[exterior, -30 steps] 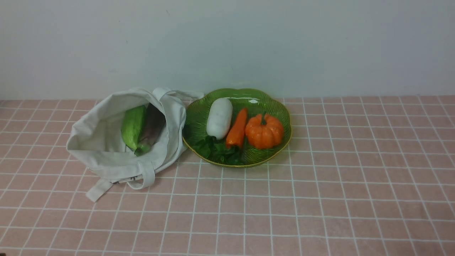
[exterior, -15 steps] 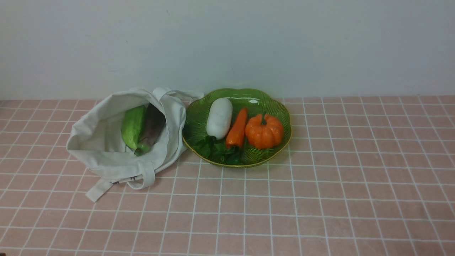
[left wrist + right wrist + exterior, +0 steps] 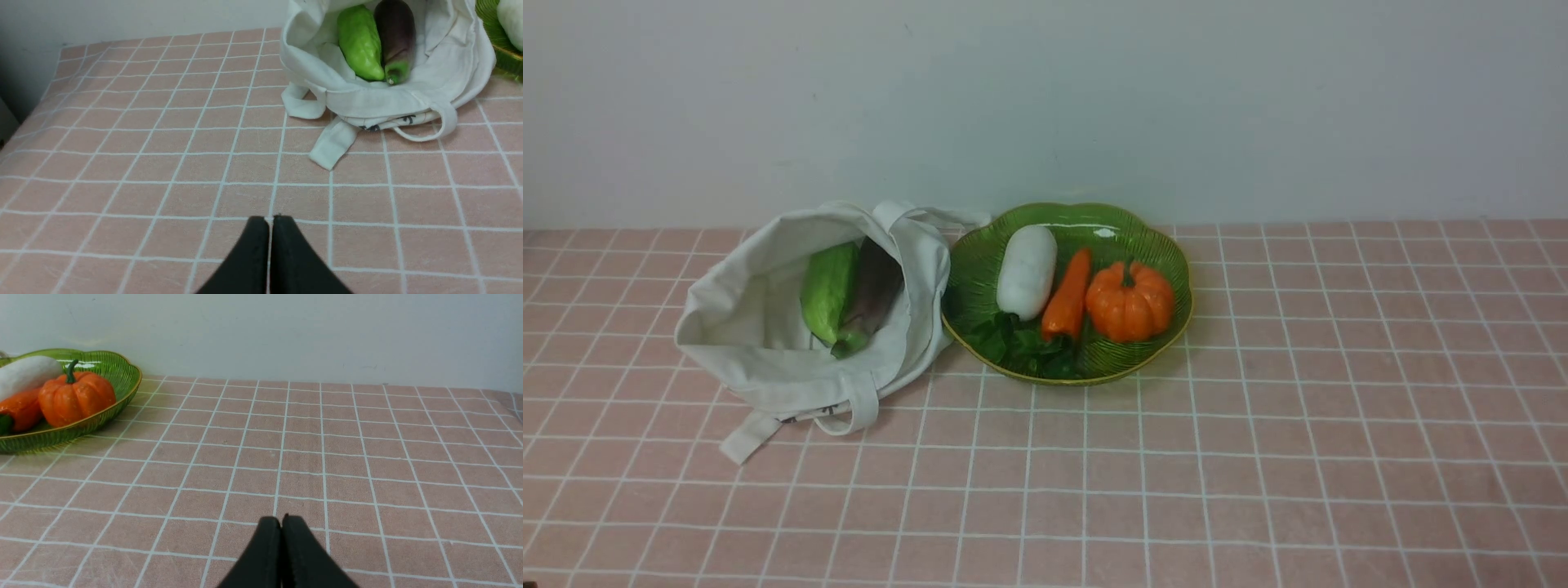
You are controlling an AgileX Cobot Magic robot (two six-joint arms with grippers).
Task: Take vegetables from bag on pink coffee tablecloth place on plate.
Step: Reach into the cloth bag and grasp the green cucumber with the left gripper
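**A:** Front view first. What lies on the pink coffee tablecloth (image 3: 1258,457)?

**B:** One bag (image 3: 768,367) lies on the robot's left with its mouth open. Its side is up against one plate (image 3: 1168,253). Two vegetables lie inside the bag, touching side by side: one light green gourd (image 3: 829,290) and one dark purple eggplant (image 3: 876,287).

**A:** And on the plate?

**B:** Three pieces: one white radish (image 3: 1027,271), one carrot (image 3: 1068,296) and one orange pumpkin (image 3: 1129,302). There is also a bunch of dark green leaves (image 3: 1021,347) at the near edge.

**A:** What does the left wrist view add?

**B:** It shows the left gripper (image 3: 269,222), jaws clenched together with nothing between them. It sits over bare cloth, well apart from the bag. The bag's small dark print (image 3: 369,128) reads more plainly here, and so does the eggplant's green stem end. The plate and radish show only as a sliver at the edge.

**A:** And the right wrist view?

**B:** It shows the right gripper (image 3: 281,520), jaws likewise pressed together and empty, over cloth well apart from the plate. The plate appears from the side with the pumpkin, radish and carrot on it. The two bagged vegetables show only in the other two views, and each gripper shows only in its own wrist view.
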